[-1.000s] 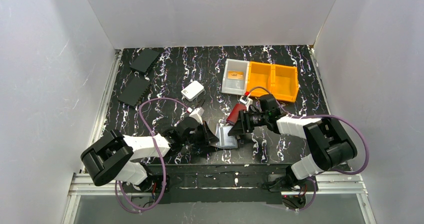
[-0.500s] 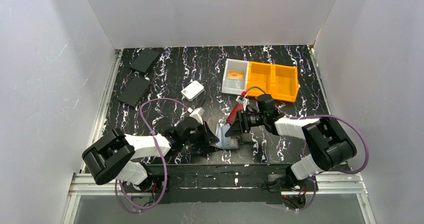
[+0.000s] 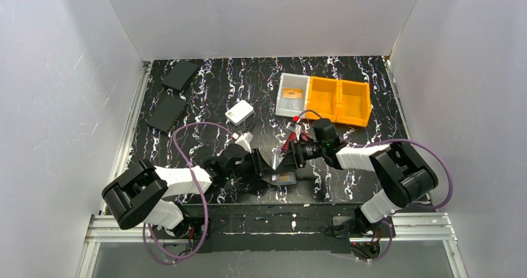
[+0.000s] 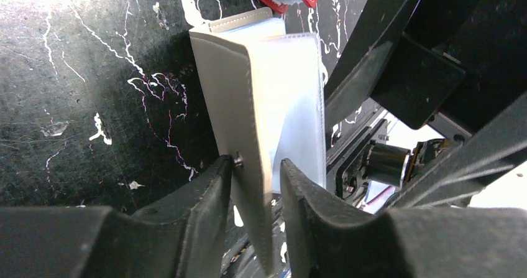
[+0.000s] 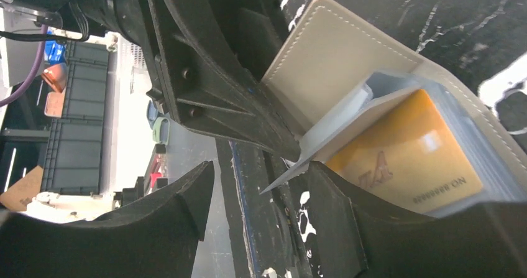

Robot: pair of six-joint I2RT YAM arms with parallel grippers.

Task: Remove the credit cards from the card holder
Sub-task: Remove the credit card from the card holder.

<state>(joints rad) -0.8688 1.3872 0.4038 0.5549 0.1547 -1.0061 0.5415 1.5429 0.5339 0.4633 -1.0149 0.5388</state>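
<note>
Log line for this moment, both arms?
left gripper: open, straddling card holder cover | right gripper: open at clear sleeve corner | orange card: inside sleeve, not yet out

- Can you read any words here?
- Only on the orange card (image 5: 404,166) tucked in the card holder (image 5: 335,54). The right wrist view shows tiny print on it, upside down.
- What does it say?
- "NO", then a row of numbers. They look like eights, but I can't be sure.
- Anything more?
- A dark mark next to it, like two pointy letters. I can't tell which ones. From the top, the other orange card (image 3: 293,93) in the grey bin (image 3: 291,108) is too small to read.
</note>
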